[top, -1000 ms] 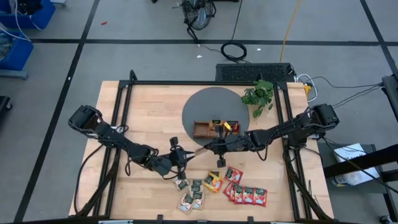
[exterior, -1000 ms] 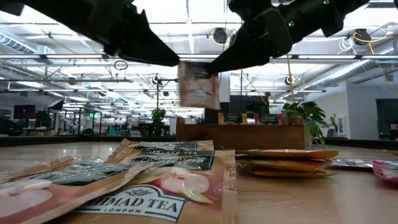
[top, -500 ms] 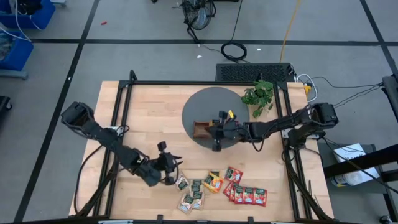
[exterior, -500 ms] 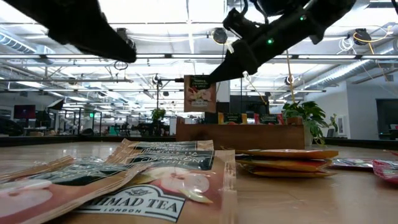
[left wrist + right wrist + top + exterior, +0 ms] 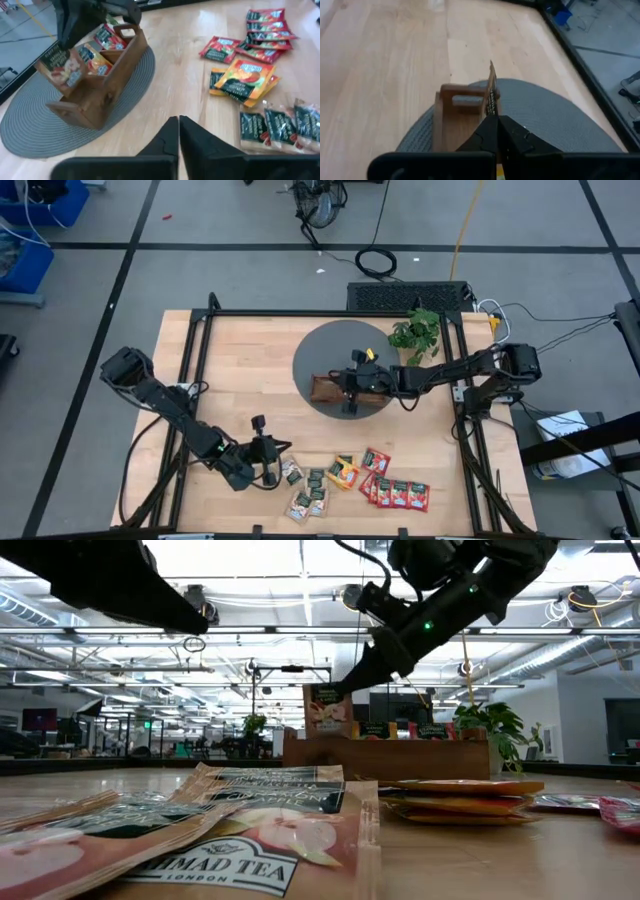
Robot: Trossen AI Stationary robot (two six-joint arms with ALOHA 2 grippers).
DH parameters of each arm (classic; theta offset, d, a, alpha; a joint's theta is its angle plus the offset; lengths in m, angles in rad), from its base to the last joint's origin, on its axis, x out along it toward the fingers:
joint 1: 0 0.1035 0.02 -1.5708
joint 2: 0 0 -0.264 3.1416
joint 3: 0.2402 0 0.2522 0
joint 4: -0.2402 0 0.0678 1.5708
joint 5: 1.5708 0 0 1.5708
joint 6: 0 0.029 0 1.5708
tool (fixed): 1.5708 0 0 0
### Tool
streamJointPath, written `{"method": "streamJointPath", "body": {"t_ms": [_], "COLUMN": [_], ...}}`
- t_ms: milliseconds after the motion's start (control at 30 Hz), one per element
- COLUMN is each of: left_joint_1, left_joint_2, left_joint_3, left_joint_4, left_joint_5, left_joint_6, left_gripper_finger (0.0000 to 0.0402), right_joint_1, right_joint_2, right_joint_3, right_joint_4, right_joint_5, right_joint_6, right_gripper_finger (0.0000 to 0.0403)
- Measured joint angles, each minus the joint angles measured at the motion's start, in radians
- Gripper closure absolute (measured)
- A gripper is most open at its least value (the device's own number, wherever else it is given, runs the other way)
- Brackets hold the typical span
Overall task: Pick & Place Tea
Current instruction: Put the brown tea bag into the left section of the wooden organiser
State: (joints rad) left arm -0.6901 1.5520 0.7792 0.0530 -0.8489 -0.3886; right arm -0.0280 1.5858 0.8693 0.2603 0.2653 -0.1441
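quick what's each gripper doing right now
Left gripper: shut, empty, near the loose sachets.
Right gripper: shut on a tea sachet over the tray.

The nearest tea sachet [image 5: 225, 865] reads "AHMAD TEA LONDON", its first letter seemingly cut off.

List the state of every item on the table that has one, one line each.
Left hand: shut, empty, beside the loose sachets.
Right hand: shut on a pale tea sachet, over the tray's end.
Wooden tray: on the grey mat, sachets already standing in it.
Loose tea sachets: flat on the table.
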Motion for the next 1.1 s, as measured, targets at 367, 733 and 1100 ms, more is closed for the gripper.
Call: {"method": "streamJointPath", "body": {"t_ms": [367, 733, 1100], "left_joint_1": [0.004, 0.004, 0.004], "left_joint_2": [0.000, 0.000, 0.000], "left_joint_3": [0.000, 0.000, 0.000], "left_joint_4": [0.005, 0.003, 0.001], "left_joint_5": [0.000, 0.001, 0.001], "left_joint_6": [0.004, 0.001, -0.002], "left_gripper_finger": [0.0358, 0.0357, 0.0357], "right_joint_1": [-0.034, -0.077, -0.104], "right_joint_2": [0.040, 0.159, 0.178], "right_joint_3": [0.000, 0.000, 0.000], "right_joint_4": [0.047, 0.125, 0.104], "right_joint_5": [-0.061, -0.059, -0.058], "right_joint_6": [-0.025, -0.022, -0.033], "right_gripper_finger": [0.0403, 0.0403, 0.0389]}}
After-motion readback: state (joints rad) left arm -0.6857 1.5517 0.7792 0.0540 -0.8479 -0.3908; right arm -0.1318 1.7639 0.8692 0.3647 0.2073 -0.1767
